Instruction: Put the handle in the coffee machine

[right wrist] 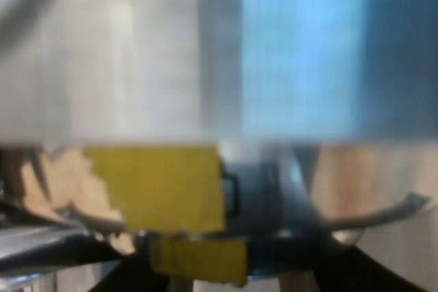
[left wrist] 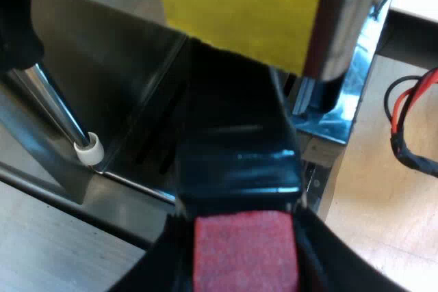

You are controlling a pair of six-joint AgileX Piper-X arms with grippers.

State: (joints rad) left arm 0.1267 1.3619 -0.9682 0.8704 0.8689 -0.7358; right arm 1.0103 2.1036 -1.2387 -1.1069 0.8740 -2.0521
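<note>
The holder's dark handle [left wrist: 233, 148] runs from its red end [left wrist: 245, 251] up to the espresso machine's front, under a yellow-taped part [left wrist: 239, 5]. My left gripper [left wrist: 245, 268] is shut on the handle at the red end, with one black finger [left wrist: 154, 268] on each side. The holder's metal head is hidden under the machine. The right wrist view sits very close to the machine's metal face [right wrist: 137, 52], with yellow tape [right wrist: 157, 186] just below it. Dark parts of my right gripper [right wrist: 226, 282] lie beneath the tape.
A steam wand with a white tip [left wrist: 89, 147] hangs beside the handle, over the metal drip tray [left wrist: 130, 169]. A wooden table top [left wrist: 383, 210] lies past the machine's edge.
</note>
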